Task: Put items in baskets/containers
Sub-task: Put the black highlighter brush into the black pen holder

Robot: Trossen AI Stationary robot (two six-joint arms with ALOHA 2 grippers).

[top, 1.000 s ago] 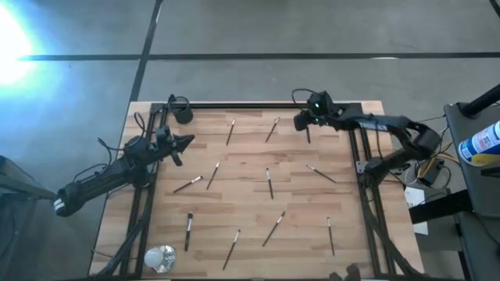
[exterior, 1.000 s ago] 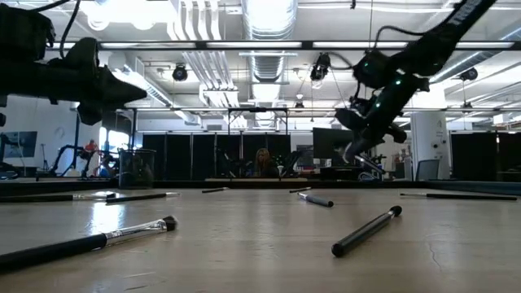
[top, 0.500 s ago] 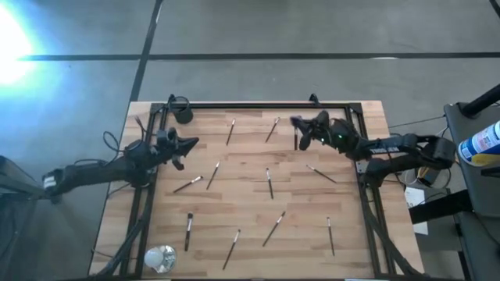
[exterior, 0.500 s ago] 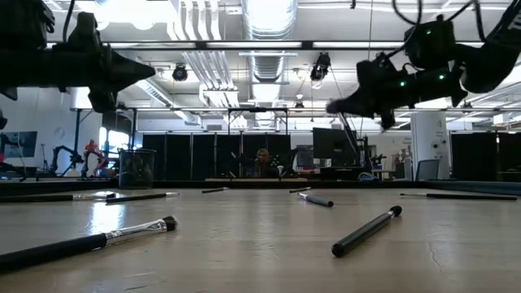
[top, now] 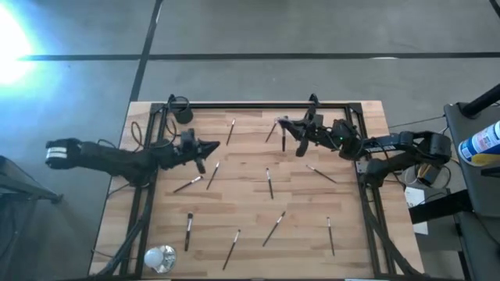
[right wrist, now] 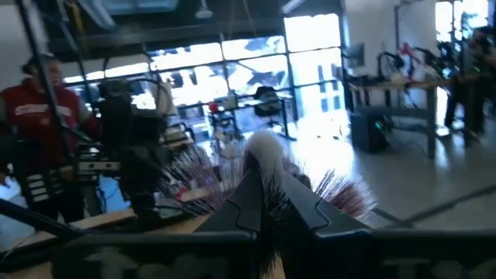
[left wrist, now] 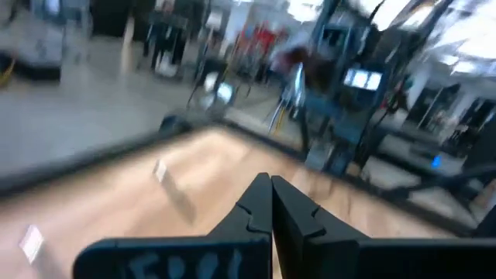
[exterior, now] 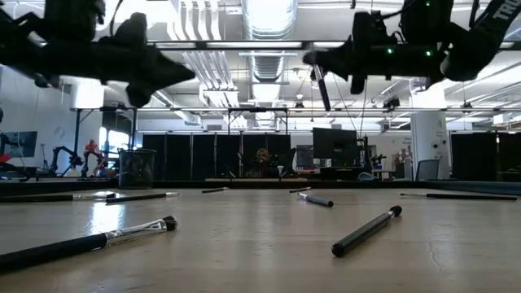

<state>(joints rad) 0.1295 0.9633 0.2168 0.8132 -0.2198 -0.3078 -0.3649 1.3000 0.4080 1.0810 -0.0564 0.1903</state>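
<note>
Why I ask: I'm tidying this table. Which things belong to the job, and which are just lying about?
Job:
- thin dark-handled makeup brushes, scattered
- fluffy-headed brush, held in the right gripper
- small black cylindrical cup

Lying about:
- shiny clear-whitish round object
- blue-labelled bottle, off to the side

Robotics lab: ceiling ducts (exterior: pixel 264 20), workstations.
</note>
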